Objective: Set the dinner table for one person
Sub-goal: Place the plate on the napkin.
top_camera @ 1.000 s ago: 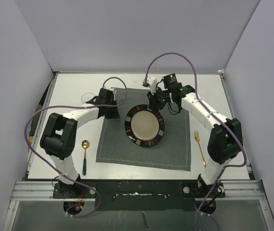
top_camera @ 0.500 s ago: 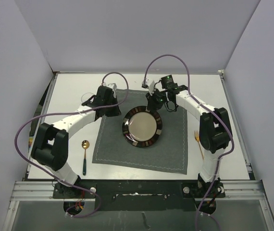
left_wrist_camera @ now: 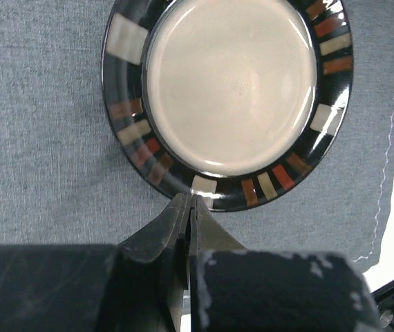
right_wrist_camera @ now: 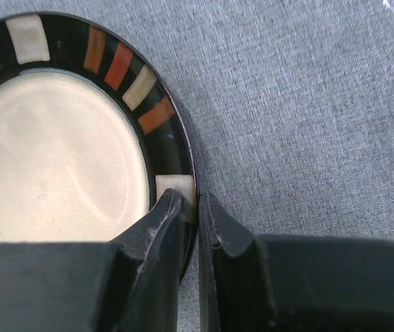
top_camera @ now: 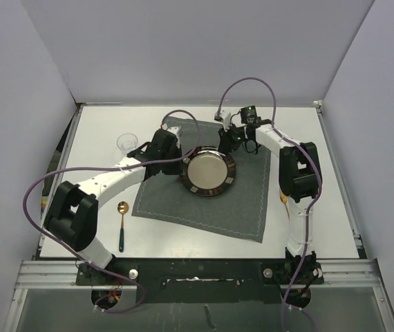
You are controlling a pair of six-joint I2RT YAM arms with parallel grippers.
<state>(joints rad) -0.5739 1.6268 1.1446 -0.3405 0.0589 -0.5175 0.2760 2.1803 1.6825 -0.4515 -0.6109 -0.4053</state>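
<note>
Right pincer [right_wrist_camera: 190, 200], clamped on the plate [top_camera: 208, 173] rim, has dragged plate and mat [top_camera: 245, 207] farther, skewing them; left pincer [left_wrist_camera: 189, 200], fully closed, holds nothing. Mat needs straightening.

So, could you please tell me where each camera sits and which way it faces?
Top external: above and behind the robot, looking down on the table, placemat and plate; both arms show.
Left wrist: on the left arm, looking down past the shut left gripper at the plate's rim.
Right wrist: on the right arm, looking down; the right gripper pinches the rim.
All three share the plate on the placemat.
</note>
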